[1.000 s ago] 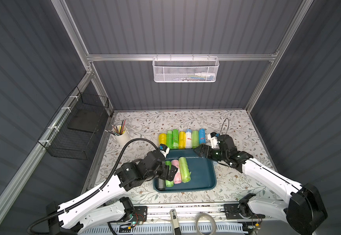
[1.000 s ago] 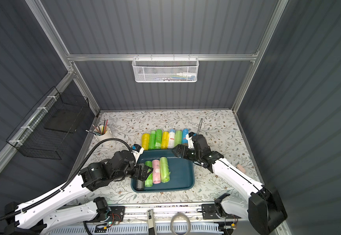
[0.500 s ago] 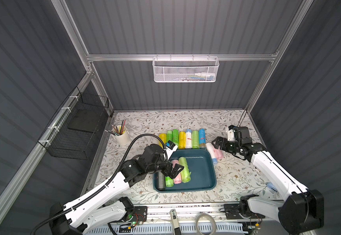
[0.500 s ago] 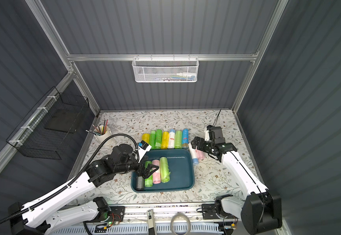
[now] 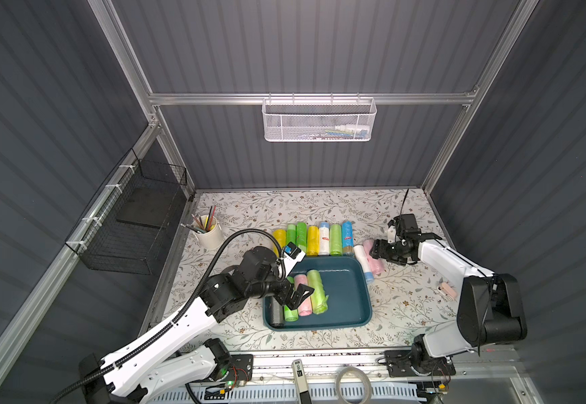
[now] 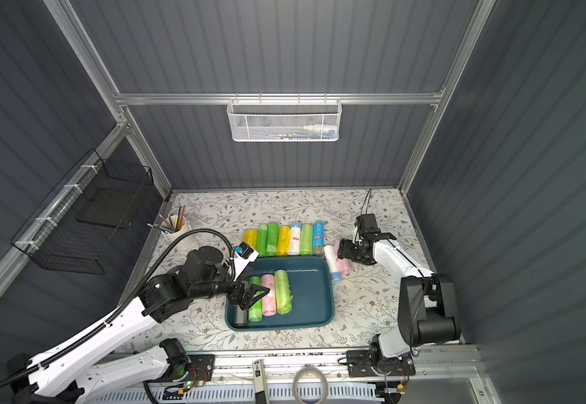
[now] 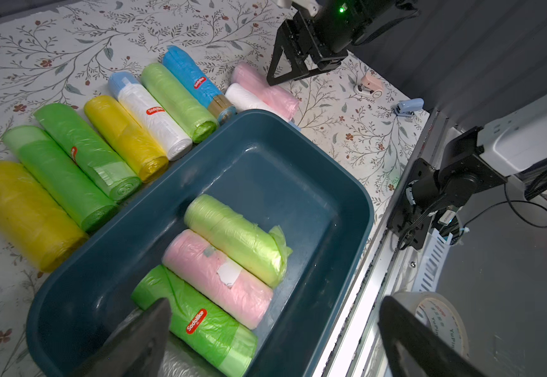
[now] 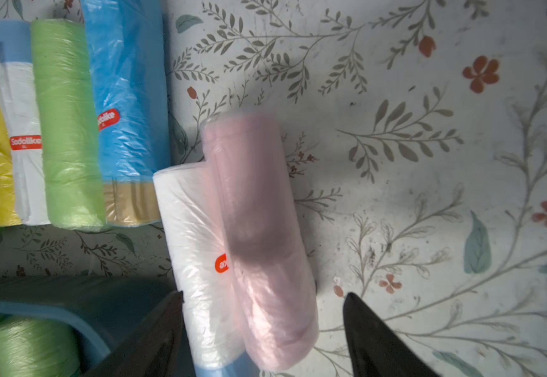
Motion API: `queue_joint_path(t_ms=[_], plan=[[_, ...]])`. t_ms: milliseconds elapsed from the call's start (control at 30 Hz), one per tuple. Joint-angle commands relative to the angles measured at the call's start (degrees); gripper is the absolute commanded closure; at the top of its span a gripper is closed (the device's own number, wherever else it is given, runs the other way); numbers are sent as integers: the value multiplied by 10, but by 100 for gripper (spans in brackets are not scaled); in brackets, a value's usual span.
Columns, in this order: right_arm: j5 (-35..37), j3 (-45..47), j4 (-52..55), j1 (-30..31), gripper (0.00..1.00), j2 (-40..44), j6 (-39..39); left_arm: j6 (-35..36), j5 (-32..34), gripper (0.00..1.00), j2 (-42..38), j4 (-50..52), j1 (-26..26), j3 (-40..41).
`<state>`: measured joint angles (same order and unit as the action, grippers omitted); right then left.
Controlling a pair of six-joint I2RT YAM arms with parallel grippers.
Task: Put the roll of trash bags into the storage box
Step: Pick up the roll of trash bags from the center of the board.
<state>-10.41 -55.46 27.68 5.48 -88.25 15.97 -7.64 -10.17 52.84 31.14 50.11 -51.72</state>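
The storage box (image 5: 351,297) (image 6: 312,297) is a dark teal tray holding a black, a green, a pink (image 7: 220,277) and a light green roll (image 5: 319,292). To its right a pink roll of trash bags (image 5: 377,267) (image 8: 259,228) lies on the table against a white roll (image 5: 363,264) (image 8: 193,222). My right gripper (image 5: 375,250) (image 8: 263,293) is open and straddles both: one finger is at the white roll's side, the other stands clear of the pink roll. My left gripper (image 5: 300,297) (image 7: 273,300) hangs wide open over the rolls in the box, holding nothing.
A row of yellow, green, white and blue rolls (image 5: 314,239) lies behind the box. A pencil cup (image 5: 209,231) stands at the back left, with a black wire basket (image 5: 134,231) on the left wall and a white mesh basket (image 5: 319,120) on the back wall. A small pink stapler (image 5: 447,290) lies at the right.
My right gripper has swung right from the box's back corner to the white and pink rolls, and its jaws have narrowed. The left gripper has barely shifted over the box.
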Motion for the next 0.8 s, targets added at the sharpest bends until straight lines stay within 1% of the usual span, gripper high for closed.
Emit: queue_joint_path(t_ms=[0,100,167,267,333,400,533,667,767], plan=[[-22,-23,-7,-4,26,-32,-15,12,-20,0,-27,18,-2,11],[-20,-30,-21,-4,29,-52,-9,10,-10,0,-33,17,-2,14],[-12,-35,-25,-4,31,-63,-9,10,-16,0,-29,25,-2,9],[-1,-39,-25,-4,31,-77,-12,17,-27,0,-23,59,-2,-6],[-1,-42,-26,-4,33,-88,-13,31,-22,0,-33,71,-2,0],[-3,-46,-25,-5,35,-98,-13,28,-2,0,-52,60,-4,17],[8,-53,-23,-4,38,-111,-9,21,9,0,-91,53,-5,27],[19,-53,-20,-4,45,-114,-8,7,13,0,-98,55,-6,34],[19,-48,-24,-4,47,-113,-5,3,5,0,-95,57,-5,34]])
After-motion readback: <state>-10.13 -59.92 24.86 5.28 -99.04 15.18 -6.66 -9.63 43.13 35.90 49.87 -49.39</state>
